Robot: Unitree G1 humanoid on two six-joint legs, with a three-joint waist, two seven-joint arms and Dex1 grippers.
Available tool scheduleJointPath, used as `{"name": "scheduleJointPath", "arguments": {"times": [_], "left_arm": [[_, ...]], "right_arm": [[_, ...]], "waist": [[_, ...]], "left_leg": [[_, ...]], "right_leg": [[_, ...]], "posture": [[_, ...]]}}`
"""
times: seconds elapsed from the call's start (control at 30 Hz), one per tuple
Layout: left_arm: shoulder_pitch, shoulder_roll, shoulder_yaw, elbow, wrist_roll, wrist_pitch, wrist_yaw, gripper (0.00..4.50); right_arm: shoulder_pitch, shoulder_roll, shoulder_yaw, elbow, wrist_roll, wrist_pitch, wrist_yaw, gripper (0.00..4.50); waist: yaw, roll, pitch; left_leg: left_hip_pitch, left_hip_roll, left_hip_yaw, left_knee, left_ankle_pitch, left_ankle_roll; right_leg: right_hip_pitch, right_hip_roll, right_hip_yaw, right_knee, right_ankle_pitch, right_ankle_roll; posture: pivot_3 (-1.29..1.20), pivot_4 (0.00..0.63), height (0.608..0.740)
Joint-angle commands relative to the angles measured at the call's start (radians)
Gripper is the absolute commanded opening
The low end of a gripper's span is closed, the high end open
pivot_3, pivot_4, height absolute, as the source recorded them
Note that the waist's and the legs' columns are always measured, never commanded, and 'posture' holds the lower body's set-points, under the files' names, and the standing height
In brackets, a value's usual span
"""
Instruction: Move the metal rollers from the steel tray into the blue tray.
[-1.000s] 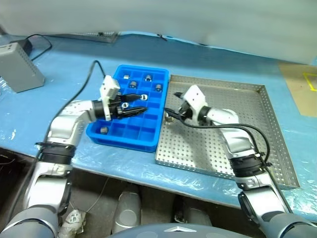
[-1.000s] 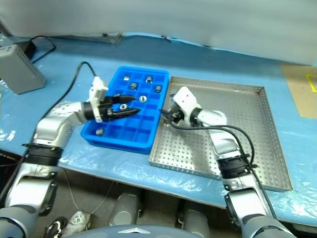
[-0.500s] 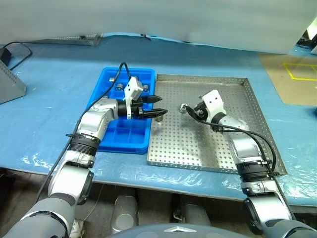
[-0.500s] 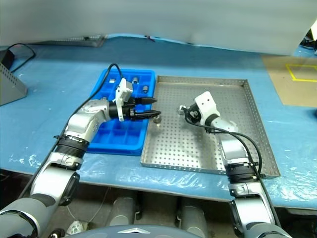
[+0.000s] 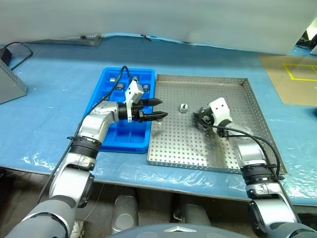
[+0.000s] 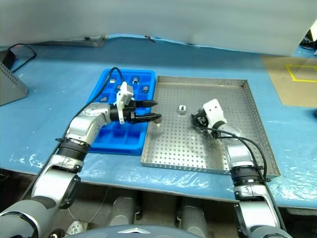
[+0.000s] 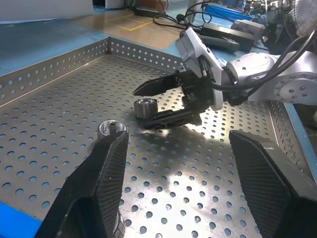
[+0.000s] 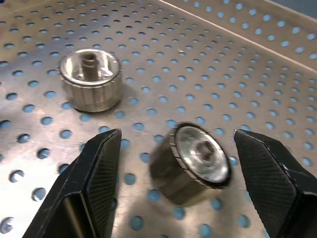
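The steel tray (image 5: pixel 208 148) lies right of the blue tray (image 5: pixel 124 135) on the blue-covered table. One metal roller (image 5: pixel 184 107) stands free in the steel tray's far middle. A second roller (image 8: pixel 198 153) lies tilted on the perforated floor between the fingers of my right gripper (image 5: pixel 199 119), which is open and low over the tray; small gaps show on both sides. My left gripper (image 5: pixel 162 108) is open and empty, pointing right, level, over the steel tray's left rim. Several rollers (image 5: pixel 136 79) sit in the blue tray's far compartments.
A grey box (image 5: pixel 6 82) with a black cable stands at the far left of the table. A brown surface with yellow tape (image 5: pixel 292 74) lies on the table's far right part. The steel tray's raised rim (image 5: pixel 205 79) runs all round it.
The camera has shifted. My left gripper swung from over the blue tray to the steel tray's left rim. My right gripper moved right and down, away from the free roller, and now stands around another.
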Motion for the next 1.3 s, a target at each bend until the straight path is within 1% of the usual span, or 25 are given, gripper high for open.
{"name": "scheduleJointPath", "arguments": {"times": [0.03, 0.07, 0.13, 0.23, 0.3, 0.43, 0.57, 0.7, 0.8, 0.93, 1.03, 1.17, 1.3], "left_arm": [[-0.003, 0.006, 0.014, -0.041, -0.002, -0.007, 0.003, 3.44], [-0.002, 0.006, 0.014, -0.043, -0.002, -0.007, 0.004, 3.44], [-0.001, 0.004, 0.014, -0.045, -0.002, -0.005, 0.008, 3.44], [0.005, 0.006, 0.013, -0.056, -0.005, 0.001, 0.01, 3.44], [0.007, 0.008, 0.013, -0.059, -0.005, 0.004, 0.011, 3.44], [0.006, 0.017, 0.023, -0.065, -0.012, 0.015, 0.011, 3.44], [0.002, 0.053, 0.071, -0.096, -0.05, 0.04, 0.005, 3.44], [0.014, 0.119, 0.112, -0.125, -0.076, 0.075, -0.01, 3.44], [0.033, 0.161, 0.134, -0.127, -0.065, 0.064, 0.004, 3.44], [0.087, 0.21, 0.192, -0.186, -0.076, 0.074, 0.052, 3.44], [0.144, 0.247, 0.247, -0.242, -0.084, 0.088, 0.105, 3.44], [0.239, 0.291, 0.322, -0.323, -0.111, 0.12, 0.158, 3.44], [0.319, 0.325, 0.368, -0.379, -0.127, 0.141, 0.189, 3.44]], "right_arm": [[-0.001, 0.003, -0.003, 0.021, 0.007, 0.008, -0.004, 3.75], [-0.001, 0.004, -0.005, 0.031, 0.009, 0.009, -0.007, 3.37], [-0.003, 0.006, -0.018, 0.049, 0.016, 0.022, -0.022, 2.88], [-0.007, 0.002, -0.021, 0.056, 0.012, 0.025, -0.041, 1.87], [-0.001, 0.002, -0.02, 0.038, 0.028, 0.017, -0.023, 1.83], [-0.003, 0.0, -0.014, 0.001, 0.022, 0.027, -0.034, 1.8], [-0.04, 0.009, -0.001, -0.209, 0.107, 0.122, 0.052, 1.8], [-0.121, 0.028, 0.073, -0.358, 0.181, 0.22, 0.163, 1.8], [-0.19, 0.069, 0.147, -0.325, 0.168, 0.211, 0.201, 1.8], [-0.278, 0.143, 0.232, -0.18, 0.129, 0.134, 0.229, 1.8], [-0.324, 0.189, 0.267, -0.093, 0.126, 0.083, 0.264, 1.8], [-0.353, 0.219, 0.297, -0.01, 0.116, 0.029, 0.313, 1.8], [-0.359, 0.257, 0.313, 0.084, 0.113, -0.012, 0.348, 1.8]], "waist": [[0.0, 0.0, 0.0], [0.0, 0.0, 0.0], [0.001, 0.0, 0.0], [0.001, 0.0, 0.0], [0.001, 0.0, 0.0], [0.001, 0.0, 0.0], [-0.002, 0.001, 0.0], [-0.006, 0.001, 0.0], [0.0, 0.001, 0.0], [0.022, 0.001, 0.0], [0.035, 0.001, 0.0], [0.057, 0.001, 0.0], [0.08, 0.001, 0.0]], "left_leg": [[0.0, 0.0, 0.0, 0.0, 0.0, 0.0], [0.0, 0.0, 0.0, 0.0, 0.0, 0.0], [0.002, 0.0, 0.0, 0.001, -0.001, 0.001], [0.006, 0.001, 0.0, 0.001, -0.001, 0.001], [0.009, 0.001, 0.0, 0.001, -0.001, 0.001], [0.008, 0.001, 0.0, 0.0, -0.001, 0.001], [0.006, 0.001, 0.0, -0.001, -0.001, 0.002], [0.004, 0.004, 0.0, -0.003, -0.001, 0.002], [0.004, 0.005, 0.0, -0.006, 0.0, 0.0], [0.003, 0.005, -0.001, -0.007, 0.0, -0.001], [-0.001, 0.005, -0.001, -0.007, 0.0, -0.001], [-0.006, 0.005, -0.002, -0.007, 0.001, -0.003], [-0.007, 0.005, -0.002, -0.007, 0.001, -0.003]], "right_leg": [[0.0, 0.0, 0.0, 0.0, 0.0, 0.0], [0.0, 0.0, 0.0, 0.0, 0.0, 0.0], [0.003, 0.0, 0.0, 0.0, 0.0, 0.0], [0.008, 0.0, -0.001, -0.002, 0.0, 0.0], [0.012, 0.0, -0.002, -0.004, 0.0, 0.0], [0.012, 0.0, -0.002, -0.006, 0.0, 0.0], [0.011, 0.0, -0.003, -0.007, 0.0, 0.0], [0.006, 0.002, -0.004, -0.008, 0.0, -0.001], [0.006, 0.002, -0.005, -0.008, -0.001, -0.002], [0.007, 0.002, -0.007, -0.01, -0.001, -0.003], [0.005, 0.001, -0.007, -0.011, -0.001, -0.003], [-0.001, 0.001, -0.008, -0.01, -0.001, -0.003], [-0.002, 0.001, -0.008, -0.01, -0.001, -0.003]], "posture": [[0.1, 0.15, 0.74], [0.1, 0.15, 0.74], [0.1, 0.15, 0.74], [0.1, 0.15, 0.74], [0.1, 0.15, 0.74], [0.1, 0.15, 0.74], [0.11, 0.15, 0.74], [0.16, 0.15, 0.74], [0.22, 0.15, 0.74], [0.33, 0.15, 0.74], [0.4, 0.15, 0.74], [0.47, 0.15, 0.74], [0.51, 0.15, 0.74]]}}
